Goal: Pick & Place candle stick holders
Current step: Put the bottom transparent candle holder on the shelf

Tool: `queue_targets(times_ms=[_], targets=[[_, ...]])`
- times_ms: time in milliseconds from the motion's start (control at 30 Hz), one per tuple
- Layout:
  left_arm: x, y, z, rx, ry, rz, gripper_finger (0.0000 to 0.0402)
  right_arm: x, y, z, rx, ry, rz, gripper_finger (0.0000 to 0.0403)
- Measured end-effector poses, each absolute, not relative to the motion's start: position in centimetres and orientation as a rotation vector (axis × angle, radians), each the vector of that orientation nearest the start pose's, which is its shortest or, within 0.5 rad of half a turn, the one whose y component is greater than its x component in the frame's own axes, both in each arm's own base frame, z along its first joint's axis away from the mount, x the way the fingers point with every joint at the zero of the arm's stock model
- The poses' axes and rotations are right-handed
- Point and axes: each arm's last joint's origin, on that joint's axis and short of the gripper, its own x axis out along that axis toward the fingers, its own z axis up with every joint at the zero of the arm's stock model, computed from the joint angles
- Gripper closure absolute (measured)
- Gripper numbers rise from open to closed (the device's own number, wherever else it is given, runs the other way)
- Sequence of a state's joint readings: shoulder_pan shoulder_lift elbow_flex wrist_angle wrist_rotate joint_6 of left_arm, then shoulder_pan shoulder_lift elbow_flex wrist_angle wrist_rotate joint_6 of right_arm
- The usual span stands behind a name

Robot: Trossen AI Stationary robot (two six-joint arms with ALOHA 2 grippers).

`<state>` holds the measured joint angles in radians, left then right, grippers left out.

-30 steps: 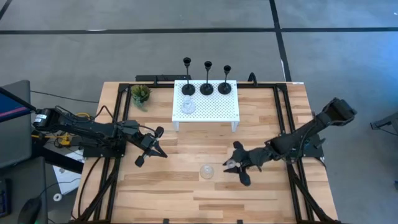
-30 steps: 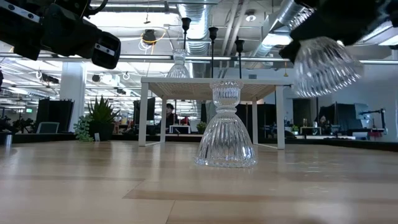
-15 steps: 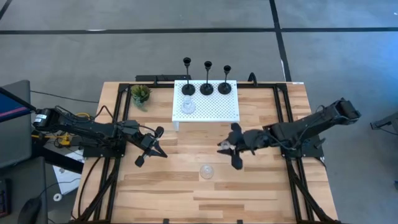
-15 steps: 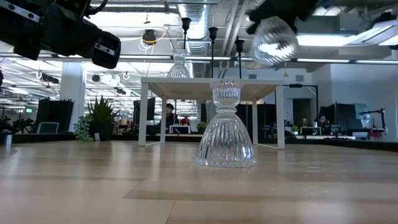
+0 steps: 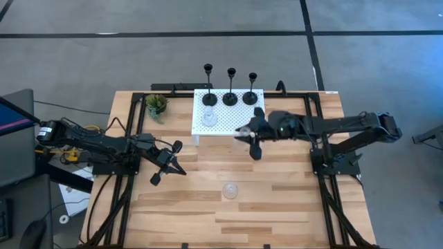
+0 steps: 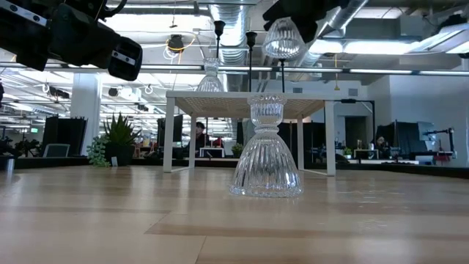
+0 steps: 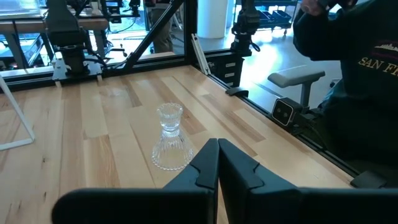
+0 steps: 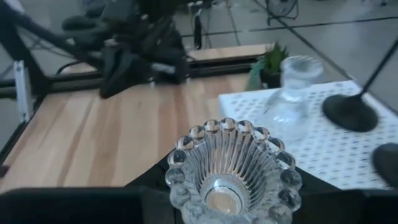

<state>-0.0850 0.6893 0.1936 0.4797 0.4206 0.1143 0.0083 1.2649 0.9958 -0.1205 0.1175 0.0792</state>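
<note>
Three black candle stick holders (image 5: pixel 230 97) stand on their disc bases along the far edge of the white perforated rack (image 5: pixel 239 121). A clear glass holder (image 5: pixel 209 117) stands on the rack beside them. Another glass holder (image 5: pixel 230 190) stands on the table's middle, also in the left wrist view (image 7: pixel 171 138). My right gripper (image 5: pixel 248 133) is shut on a third glass holder (image 8: pixel 233 168), above the rack's near edge. My left gripper (image 7: pixel 217 158) is shut and empty above the table's left part (image 5: pixel 166 164). My right gripper holds the clear glass holder from two sides. Its flared, beaded rim (image 8: pixel 186 140) faces the wrist camera and hides the place of contact. The fingers come level from the table's right side. The holder is lifted clear, above the rack's top (image 6: pixel 283 37).
A small green potted plant (image 5: pixel 156 104) stands at the far left, beside the rack. Black frame rails (image 5: pixel 315 124) run along the table's sides. A person in dark clothes (image 7: pixel 354 68) sits beyond the table edge in the left wrist view.
My right gripper has carried the glass holder up, toward the table's far edge and to the left. It went from beside the glass holder on the table's middle to above the rack's near edge. It has stayed shut on the holder.
</note>
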Motion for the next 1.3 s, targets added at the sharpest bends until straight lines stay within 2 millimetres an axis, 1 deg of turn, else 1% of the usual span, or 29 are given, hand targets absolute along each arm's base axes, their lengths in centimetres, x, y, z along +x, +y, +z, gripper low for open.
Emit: queue_targets(times_ms=[200, 233, 367, 433, 533, 700, 767, 833, 1067, 1300], targets=[[15.3, -2.5, 20.6, 0.109, -0.013, -0.506, 0.0394, 28.3, -2.5, 31.6, 0.060, 0.330, -0.113, 0.0286], [15.3, -2.5, 20.6, 0.109, -0.013, -0.505, 0.0394, 28.5, -2.8, 31.5, 0.065, 0.331, -0.107, 0.0286], [15.3, -2.5, 20.6, 0.110, -0.014, -0.505, 0.0394, 29.9, -3.7, 30.0, 0.076, 0.354, -0.080, 0.0286], [15.3, -2.5, 20.6, 0.110, -0.014, -0.505, 0.0394, 30.9, -4.2, 29.8, 0.074, 0.344, -0.066, 0.0286], [15.3, -2.5, 20.7, 0.110, -0.018, -0.505, 0.0394, 32.1, -5.1, 29.2, 0.064, 0.374, -0.086, 0.0286], [15.3, -2.5, 20.7, 0.111, -0.022, -0.505, 0.0394, 33.6, -7.0, 30.0, 0.059, 0.355, -0.132, 0.0286], [15.3, -2.5, 20.7, 0.111, -0.021, -0.505, 0.0394, 34.2, -7.8, 29.7, 0.058, 0.364, -0.148, 0.0286], [15.3, -2.5, 20.7, 0.111, -0.022, -0.505, 0.0394, 34.7, -8.4, 29.0, 0.068, 0.389, -0.149, 0.0286], [15.3, -2.5, 20.7, 0.111, -0.022, -0.505, 0.0394, 35.2, -10.1, 27.7, 0.101, 0.425, -0.182, 0.0286], [15.3, -2.5, 20.7, 0.111, -0.021, -0.505, 0.0394, 34.8, -10.9, 27.8, 0.111, 0.428, -0.208, 0.0286]])
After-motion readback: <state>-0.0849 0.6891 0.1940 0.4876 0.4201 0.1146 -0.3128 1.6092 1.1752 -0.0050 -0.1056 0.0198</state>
